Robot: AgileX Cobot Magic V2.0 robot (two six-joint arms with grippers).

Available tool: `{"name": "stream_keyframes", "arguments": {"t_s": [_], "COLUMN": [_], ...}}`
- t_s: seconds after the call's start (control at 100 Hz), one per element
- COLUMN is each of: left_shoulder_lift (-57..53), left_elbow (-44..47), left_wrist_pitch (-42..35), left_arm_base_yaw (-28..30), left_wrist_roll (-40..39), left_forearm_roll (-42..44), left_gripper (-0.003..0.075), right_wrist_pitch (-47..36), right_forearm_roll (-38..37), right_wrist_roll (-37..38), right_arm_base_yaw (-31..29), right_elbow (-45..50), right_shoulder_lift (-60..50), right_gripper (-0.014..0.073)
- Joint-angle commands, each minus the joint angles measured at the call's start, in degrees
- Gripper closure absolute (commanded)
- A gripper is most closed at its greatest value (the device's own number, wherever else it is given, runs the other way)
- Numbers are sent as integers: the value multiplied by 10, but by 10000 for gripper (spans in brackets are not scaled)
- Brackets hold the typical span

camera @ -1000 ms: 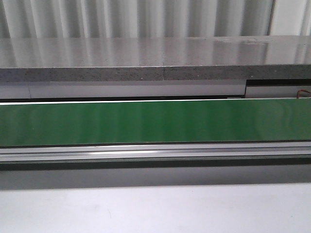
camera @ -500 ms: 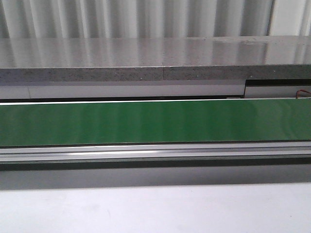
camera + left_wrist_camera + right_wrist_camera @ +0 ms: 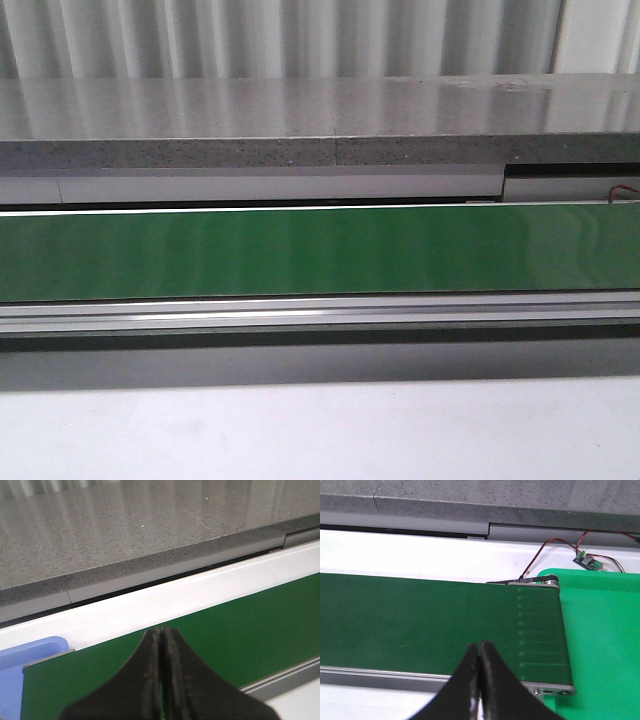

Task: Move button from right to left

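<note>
The button is not in any view. My left gripper (image 3: 163, 628) is shut and empty, hovering over the green conveyor belt (image 3: 240, 630) near its end by a periwinkle-blue tray (image 3: 15, 670). My right gripper (image 3: 480, 644) is shut and empty, over the belt (image 3: 420, 620) near its other end, beside a bright green tray (image 3: 605, 640). Neither gripper shows in the front view, which has only the bare belt (image 3: 320, 250).
A grey speckled counter (image 3: 300, 120) runs behind the belt. A metal rail (image 3: 320, 312) edges the belt's near side. Red and black wires with a small circuit board (image 3: 589, 560) lie by the green tray. White table (image 3: 320, 430) lies in front.
</note>
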Motion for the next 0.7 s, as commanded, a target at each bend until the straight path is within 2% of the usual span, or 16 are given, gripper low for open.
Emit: {"name": "stream_keyframes", "arguments": {"t_s": [0.0, 0.26, 0.42, 0.49, 0.69], "left_shoulder_lift": [1, 0, -18, -34, -86], "left_elbow": [-15, -12, 20, 33, 64], "left_wrist_pitch": [-20, -31, -116, -156, -208], "left_arm_base_yaw": [-5, -5, -53, -78, -114], "left_wrist_roll": [-2, -2, -8, -60, -321], "left_forearm_roll": [-32, -31, -12, 39, 289], "left_gripper": [740, 740, 740, 740, 740], "right_wrist_pitch": [-38, -38, -38, -38, -38], "right_forearm_roll": [8, 8, 8, 8, 8], "right_wrist_roll": [-4, -4, -4, -4, -4], "right_arm_base_yaw": [1, 1, 1, 1, 1], "right_elbow": [-14, -14, -14, -14, -14], "right_shoulder_lift": [-1, -1, -1, -1, -1], "right_gripper": [662, 662, 662, 662, 662]}}
